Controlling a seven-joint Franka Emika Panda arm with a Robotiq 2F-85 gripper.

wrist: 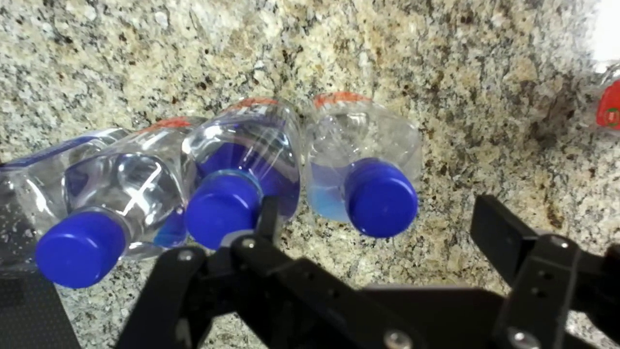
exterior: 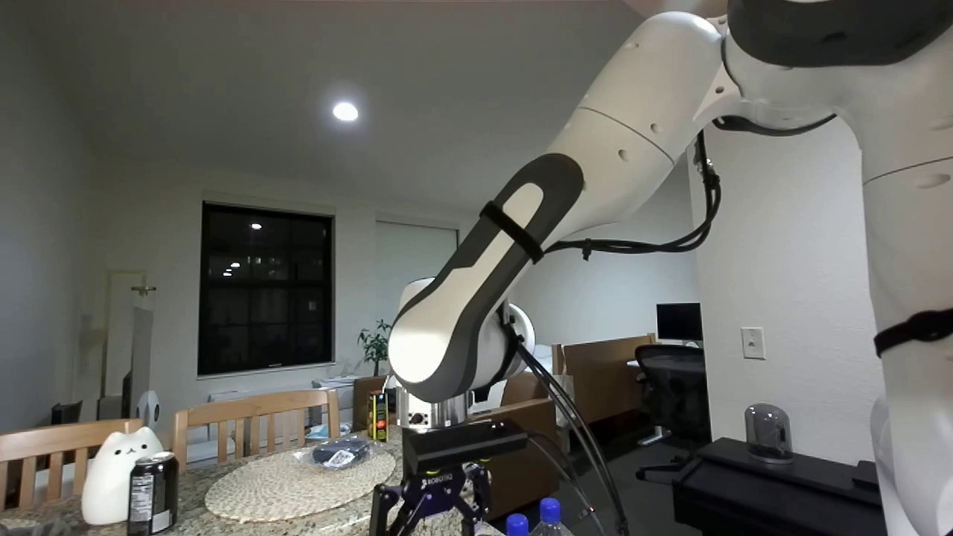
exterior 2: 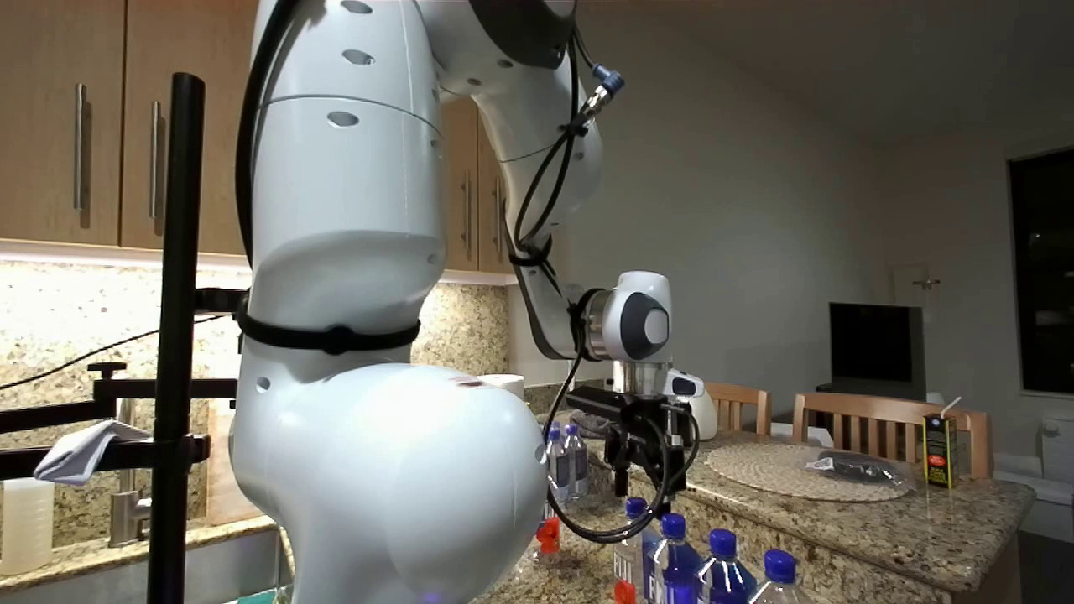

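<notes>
With the fingers of the Robotiq gripper spread apart, the nearest Fiji water bottle seems weighty, slick and squeezable, its stiff blue cap probably the surest hold.

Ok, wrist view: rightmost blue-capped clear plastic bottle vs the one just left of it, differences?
Position: the rightmost blue-capped clear plastic bottle appears within the span of the open black pincer; its blue-capped plastic neighbour, outside.
Visibility: the rightmost bottle's cap shows whole; the pincer partly hides the neighbour's.
Tint: the neighbour looks deep violet-blue, the rightmost bottle mostly clear.
Shared: blue caps and reddish markings.
</notes>
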